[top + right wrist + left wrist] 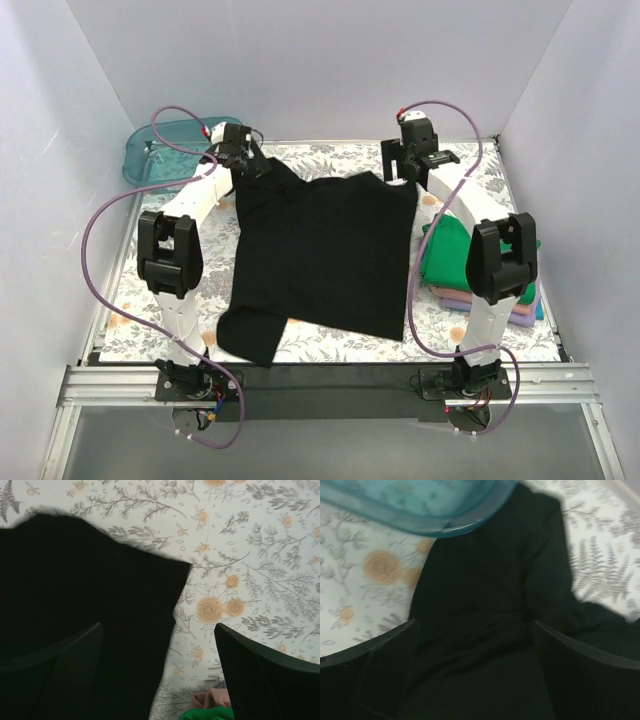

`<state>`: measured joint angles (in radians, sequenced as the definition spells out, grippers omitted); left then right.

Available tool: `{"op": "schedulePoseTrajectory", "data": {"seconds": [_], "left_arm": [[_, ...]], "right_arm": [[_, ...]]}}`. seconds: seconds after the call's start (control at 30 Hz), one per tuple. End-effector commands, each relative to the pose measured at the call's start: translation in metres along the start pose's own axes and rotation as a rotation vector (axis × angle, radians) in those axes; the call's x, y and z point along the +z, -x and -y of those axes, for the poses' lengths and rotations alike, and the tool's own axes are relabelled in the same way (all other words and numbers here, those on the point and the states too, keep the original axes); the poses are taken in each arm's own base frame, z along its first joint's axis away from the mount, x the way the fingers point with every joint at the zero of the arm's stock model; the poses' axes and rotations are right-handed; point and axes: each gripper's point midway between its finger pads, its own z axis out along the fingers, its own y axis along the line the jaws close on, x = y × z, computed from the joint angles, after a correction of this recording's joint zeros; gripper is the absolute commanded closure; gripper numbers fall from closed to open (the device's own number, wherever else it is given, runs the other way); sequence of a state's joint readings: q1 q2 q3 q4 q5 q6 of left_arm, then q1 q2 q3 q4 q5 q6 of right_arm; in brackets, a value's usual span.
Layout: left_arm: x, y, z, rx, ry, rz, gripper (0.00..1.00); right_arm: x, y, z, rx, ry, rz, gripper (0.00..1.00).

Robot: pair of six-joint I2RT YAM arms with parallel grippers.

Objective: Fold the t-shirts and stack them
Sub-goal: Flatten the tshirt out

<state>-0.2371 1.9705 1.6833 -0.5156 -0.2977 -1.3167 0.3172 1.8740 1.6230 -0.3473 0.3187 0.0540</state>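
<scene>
By the bench's (330, 155) far edge, left hand (244, 158) and right hand (399, 166) gaped empty over the black t-shirt (320, 260); even corner pinches seemed wise.

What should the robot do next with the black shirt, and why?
Probably bring both grippers back to the near side of the black t-shirt and pinch it there. It lies spread out flat. The left gripper is open over one far corner, and the right gripper is open over the other far corner, so neither one holds anything yet.
</scene>
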Motion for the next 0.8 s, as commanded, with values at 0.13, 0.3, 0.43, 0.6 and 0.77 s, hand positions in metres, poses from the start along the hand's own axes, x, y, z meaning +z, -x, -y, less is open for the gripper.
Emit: {"op": "schedulePoseTrajectory", "data": {"seconds": [0.13, 0.3, 0.43, 0.6, 0.77], "left_arm": [[-0.134, 0.027, -0.008, -0.112, -0.227, 0.109, 0.05], [-0.184, -0.038, -0.057, -0.197, -0.257, 0.051, 0.04], [-0.202, -0.095, -0.099, -0.259, -0.217, -0.042, 0.04], [-0.202, -0.159, -0.125, -0.304, -0.250, -0.163, 0.04], [-0.191, -0.209, -0.132, -0.290, -0.259, -0.319, 0.04]], "right_arm": [[-0.067, 0.021, -0.025, 0.018, 0.150, 0.139, 0.02], [-0.117, -0.057, -0.060, 0.010, 0.228, 0.073, 0.02], [-0.150, -0.130, -0.101, 0.037, 0.351, 0.014, 0.02], [-0.172, -0.207, -0.141, 0.129, 0.513, -0.079, 0.02], [-0.158, -0.250, -0.129, 0.160, 0.419, -0.157, 0.02]]}}
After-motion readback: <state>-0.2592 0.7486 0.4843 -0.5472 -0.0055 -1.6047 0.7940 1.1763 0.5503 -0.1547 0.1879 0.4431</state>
